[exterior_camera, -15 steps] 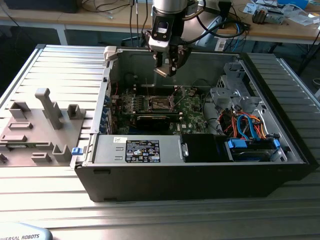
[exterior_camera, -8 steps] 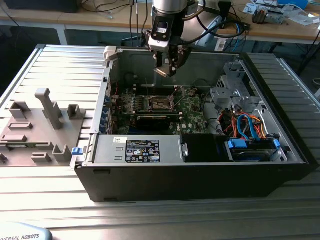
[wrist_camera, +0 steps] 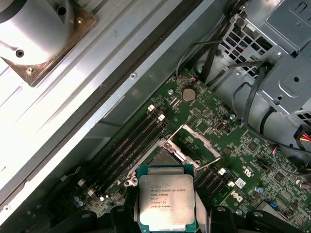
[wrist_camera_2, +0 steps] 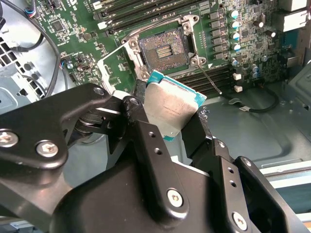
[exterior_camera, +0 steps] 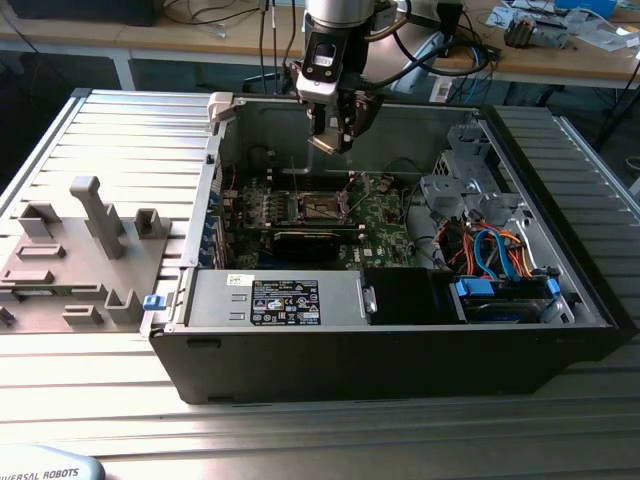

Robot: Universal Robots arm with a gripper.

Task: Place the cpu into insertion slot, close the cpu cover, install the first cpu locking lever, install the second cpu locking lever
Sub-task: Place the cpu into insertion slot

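My gripper (exterior_camera: 336, 128) hangs over the open computer case, shut on the cpu (exterior_camera: 327, 143), a thin silvery square plate with a teal edge. In the second wrist view the cpu (wrist_camera_2: 170, 109) sits clamped between the black fingers (wrist_camera_2: 146, 131), tilted, above the motherboard. The insertion slot (wrist_camera_2: 163, 48) lies open below and beyond it, a dark square socket with a metal rim. Its cover (wrist_camera: 195, 141) stands raised beside it, and a thin locking lever (wrist_camera_2: 212, 80) sticks out at an angle. In the first wrist view the cpu (wrist_camera: 166, 201) hides part of the insertion slot (wrist_camera: 163, 156).
Long black memory slots (wrist_camera: 129, 145) flank the socket. A drive cage (exterior_camera: 470, 180) with orange and blue cables fills the case toward the exterior view's right. The power supply (exterior_camera: 275, 300) runs along the case's near wall. A grey fixture block (exterior_camera: 75, 250) stands outside the case.
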